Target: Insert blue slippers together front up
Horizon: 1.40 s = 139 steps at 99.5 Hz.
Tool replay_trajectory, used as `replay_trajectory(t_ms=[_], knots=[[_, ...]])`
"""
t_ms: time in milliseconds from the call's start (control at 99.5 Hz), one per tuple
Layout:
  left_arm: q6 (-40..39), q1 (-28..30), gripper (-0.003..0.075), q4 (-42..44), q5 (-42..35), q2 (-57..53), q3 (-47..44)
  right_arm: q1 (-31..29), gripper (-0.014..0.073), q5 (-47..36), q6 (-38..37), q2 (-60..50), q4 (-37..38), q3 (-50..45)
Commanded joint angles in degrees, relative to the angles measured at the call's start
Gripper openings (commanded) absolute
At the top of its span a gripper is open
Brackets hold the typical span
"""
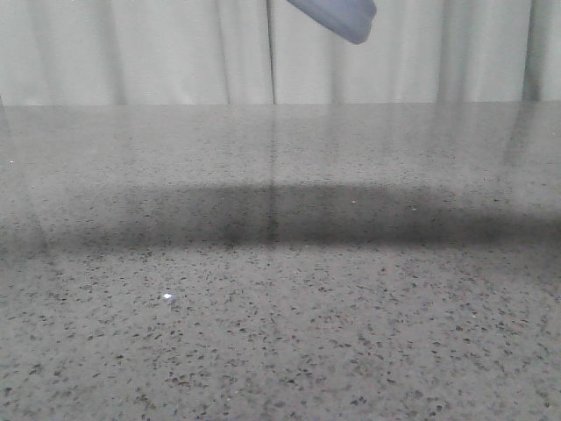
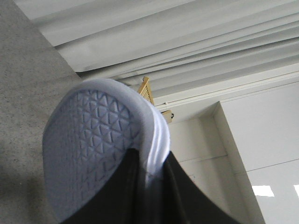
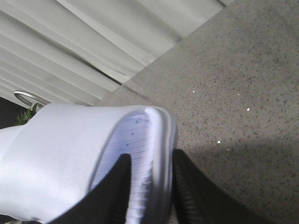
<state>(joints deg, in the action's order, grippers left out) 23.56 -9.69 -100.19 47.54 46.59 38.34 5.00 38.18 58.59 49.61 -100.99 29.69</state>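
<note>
Two slippers are in play, and neither rests on anything: the grey speckled bench spreads across the front view with a broad dark shadow band over its middle, and only one rounded pale-blue end of a slipper dips in at the top, well above the far edge. Largest among the things held is the left slipper, seen sole-on from the left wrist, its triangle-patterned tread facing the camera and its thick pale rim curving round one end. The left gripper is clamped on that rim, one dark finger pressed to the tread and the other on the far side. Next comes the right slipper, showing its wide smooth strap and a strip of ribbed footbed, hanging over the bench near the far edge. The right gripper is closed across its side wall, a finger inside on the footbed and one outside against the sole edge. Judging by the moulded look and thick sole, these should be light, springy and fairly forgiving: the rubber will flex under a pinch but not crush, and the ribbing and tread should resist slipping. The strap looks the softest part and would likely buckle, so the firmer sole edge, where both are gripped now, seems the sound place to hold while nesting one into the other.
</note>
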Motion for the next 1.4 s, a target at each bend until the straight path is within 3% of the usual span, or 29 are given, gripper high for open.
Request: replay_trajectory(t_ms=[0, 111, 342, 734, 955, 1156, 1387], knots=[[-0.92, -0.80, 0.0016, -1.25, 4.51, 0.19, 0.91, 0.75, 0.0324, 5.85, 2.95, -0.84, -4.96, 2.51], [-0.92, -0.80, 0.0016, 0.42, 2.36, 0.19, 0.79, 0.75, 0.0395, 2.72, 3.94, -0.84, -4.71, 2.51], [-0.92, -0.80, 0.0016, 0.55, -1.38, 0.19, -2.13, 0.75, 0.0395, -6.52, 3.94, -2.88, -1.01, 2.51], [-0.92, -0.80, 0.0016, 0.37, -6.96, 0.19, -5.89, 0.75, 0.0395, -21.51, 10.57, -15.21, -0.55, 2.51], [-0.61, -0.80, 0.0016, -0.41, -8.44, 3.79, -5.89, 0.75, 0.0395, -21.91, 11.40, -18.01, -0.55, 2.51], [7.09, -0.80, 0.0016, -6.34, -6.69, 10.66, -5.89, 0.75, 0.0394, -21.04, 11.40, -17.98, -0.55, 2.51], [10.97, -0.80, 0.0016, -6.44, -7.12, 17.14, -5.89, 0.75, 0.0394, -20.72, 11.40, -17.98, -0.55, 2.51]])
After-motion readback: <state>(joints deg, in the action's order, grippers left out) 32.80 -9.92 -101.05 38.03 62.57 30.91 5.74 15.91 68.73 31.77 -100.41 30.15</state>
